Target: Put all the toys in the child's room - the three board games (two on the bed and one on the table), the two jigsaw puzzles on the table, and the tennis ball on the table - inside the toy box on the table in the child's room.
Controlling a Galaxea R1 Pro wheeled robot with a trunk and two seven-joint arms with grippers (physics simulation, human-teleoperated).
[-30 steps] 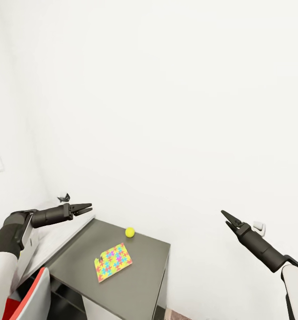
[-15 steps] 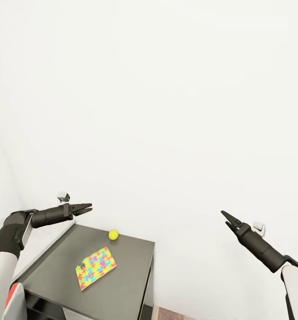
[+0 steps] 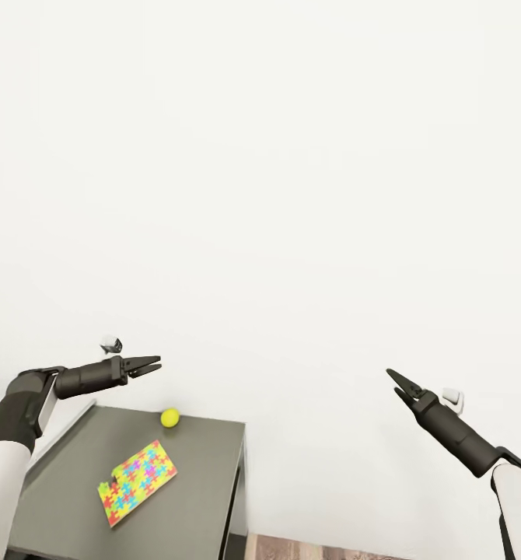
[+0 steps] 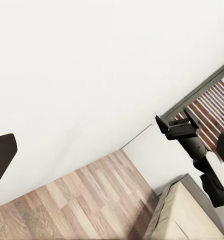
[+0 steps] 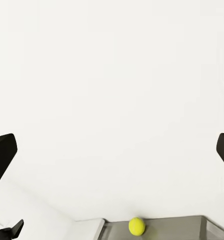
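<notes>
The table's dark grey wing (image 3: 190, 498) fills the lower left of the head view. On it lies one jigsaw puzzle (image 3: 136, 481), a thin multicoloured board, with the tennis ball (image 3: 169, 418) beyond it near the wall. My left gripper (image 3: 158, 362) hovers open and empty above the table's back edge. Far to the right my right gripper (image 3: 390, 374) is held open and empty in front of the white wall. The tennis ball (image 5: 137, 226) also shows on the table (image 5: 172, 227) in the right wrist view. The toy box, the board games and the bed's games are out of view.
A bare white wall (image 3: 291, 194) takes up most of the head view. Wood-plank floor (image 3: 330, 548) shows to the right of the table. The left wrist view looks across wood floor (image 4: 66, 205) to a cream bed (image 4: 187, 215), a slatted window (image 4: 214, 107) and my right gripper (image 4: 174, 127).
The whole head view has swung to the right, so the table, puzzle and ball sit further left in the picture. Both arms hold the same pose.
</notes>
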